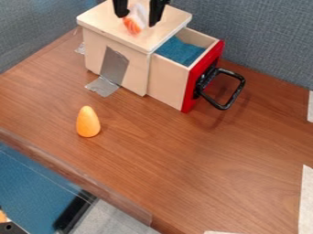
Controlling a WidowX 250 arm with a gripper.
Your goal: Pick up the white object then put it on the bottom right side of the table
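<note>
Here's the wood-grain desk (pixel 165 169), a grey-blue fabric partition (pixel 269 45) right behind it, a second panel (pixel 30 27) angling along the left, and soft shadows across the brown top!

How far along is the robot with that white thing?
Early, it seems. Done: the gripper has reached the white-and-orange object at the wooden box. In hand: the pickup; I can't tell whether it's gripped. Left: carrying it to the table's bottom right and setting it down.

Black gripper (pixel 138 20) beside a white-and-orange object (pixel 133 26), above a wooden box (pixel 137 61). Its red-fronted drawer (pixel 196 75) stands open. An orange, egg-shaped piece (pixel 88 122) rests on the table (pixel 183 169).
</note>
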